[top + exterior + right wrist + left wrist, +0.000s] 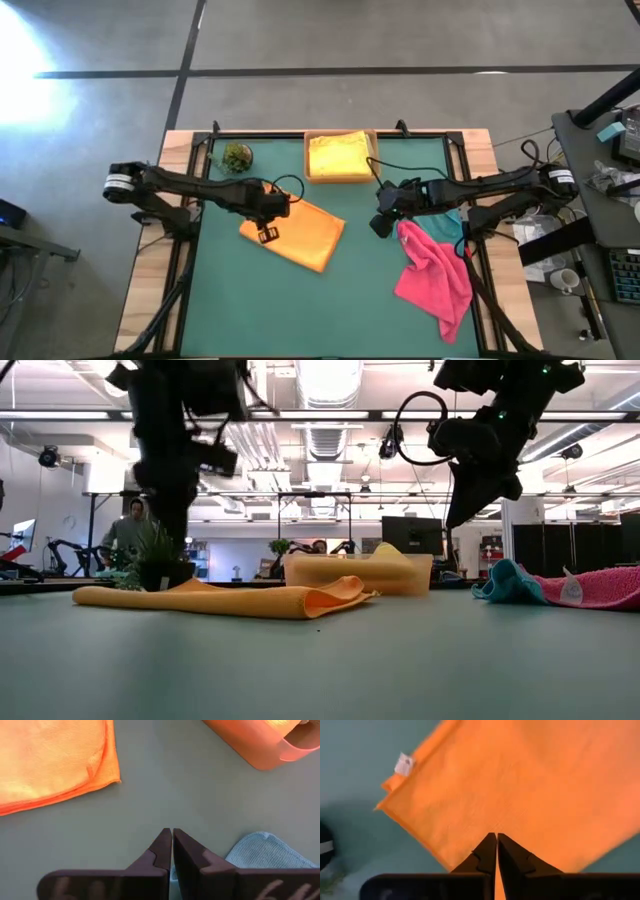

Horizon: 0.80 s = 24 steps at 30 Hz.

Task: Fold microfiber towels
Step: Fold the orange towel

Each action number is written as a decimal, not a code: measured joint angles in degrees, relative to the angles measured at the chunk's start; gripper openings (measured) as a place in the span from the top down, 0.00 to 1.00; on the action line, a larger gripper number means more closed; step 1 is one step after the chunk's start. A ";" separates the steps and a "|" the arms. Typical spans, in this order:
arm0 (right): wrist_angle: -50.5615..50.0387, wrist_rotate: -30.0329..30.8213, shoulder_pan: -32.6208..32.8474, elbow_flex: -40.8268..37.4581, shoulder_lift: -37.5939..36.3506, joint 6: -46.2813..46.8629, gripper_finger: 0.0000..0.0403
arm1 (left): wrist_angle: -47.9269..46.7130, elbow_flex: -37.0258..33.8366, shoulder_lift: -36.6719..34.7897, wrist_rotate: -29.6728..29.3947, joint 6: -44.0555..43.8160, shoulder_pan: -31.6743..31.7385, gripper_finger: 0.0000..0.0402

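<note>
While the left tool [268, 234] hovers clenched and empty above the folded orange microfiber towel [297, 232] lying mid-worktop, any sideways drag after touching down could smear the fold open. Opposite, the right tool [381, 224], also clenched and empty, hangs above the green worktop [350, 300] near the crumpled pink microfiber towel [436, 275]; a careless descent might snag it together with the teal cloth [505, 581] beside it.

High view: overhead, facing straight down on the whole desk [330, 300]. Low view: desk-top height, facing level across into the room. Each wrist view looks down at close range past its own claw. All four views share the folded orange towel [297, 232].
</note>
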 joint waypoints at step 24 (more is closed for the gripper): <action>-0.29 -0.14 1.40 0.00 0.00 0.71 0.98 | 39.74 0.45 11.14 4.48 -7.71 -15.01 1.00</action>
